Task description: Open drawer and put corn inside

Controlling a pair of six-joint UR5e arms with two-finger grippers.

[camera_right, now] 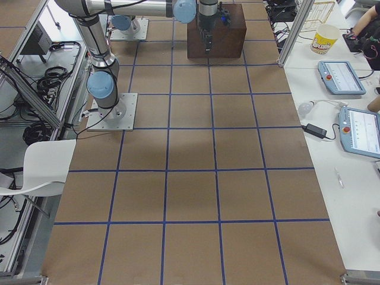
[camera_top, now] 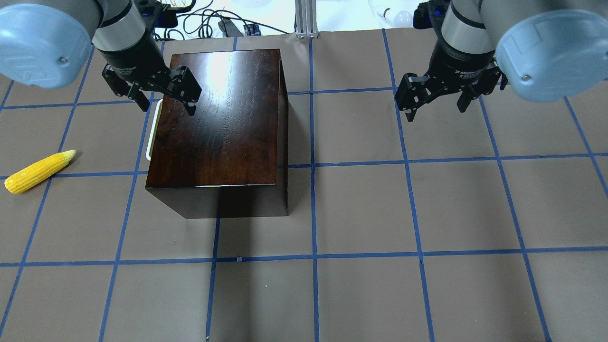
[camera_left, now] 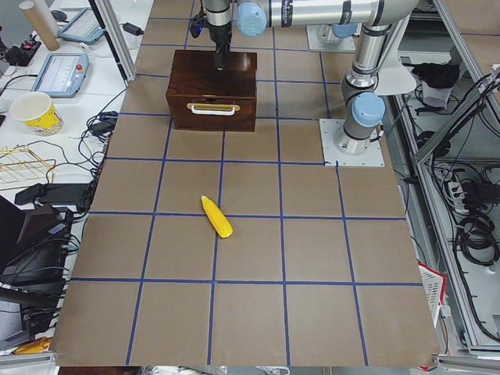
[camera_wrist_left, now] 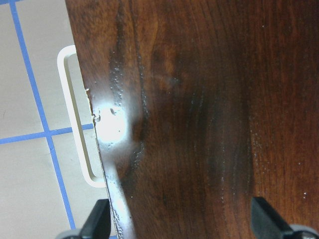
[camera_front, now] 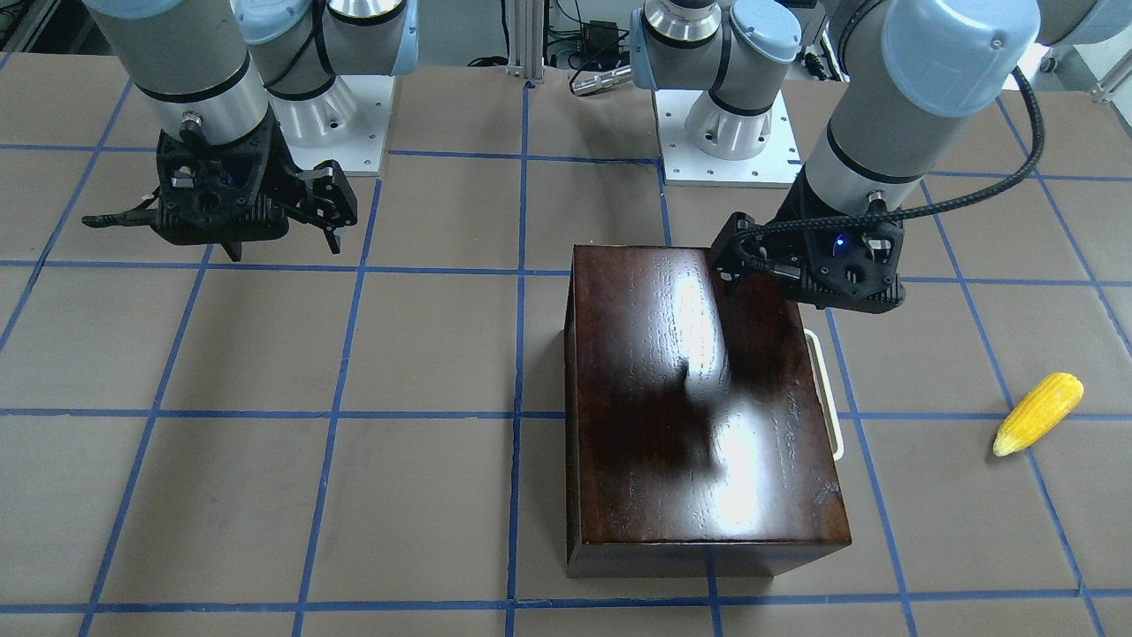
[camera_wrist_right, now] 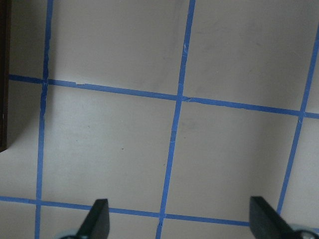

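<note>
Grippers: two. My left gripper [camera_top: 168, 108] is spread wide and holds nothing. My right gripper [camera_top: 437, 111] is spread just as wide and is also unloaded.
Box: one glossy dark-brown box [camera_top: 223, 118]. Its handle-side top edge sits straight under the left gripper.
Drawer: one drawer [camera_left: 234, 105], which I read as shut flush with the box front. Its single white loop handle [camera_top: 151, 133] is just below the left gripper.
Corn: one corn [camera_top: 40, 171] lying on the bench [camera_top: 361, 213], well apart from the left gripper, out to its left.
Right side: the right gripper hangs over the blue tape lines [camera_top: 408, 190], with the box well off to its left.
In the way: from above, the box top hides the drawer front, and only the handle loop pokes out past the edge.
</note>
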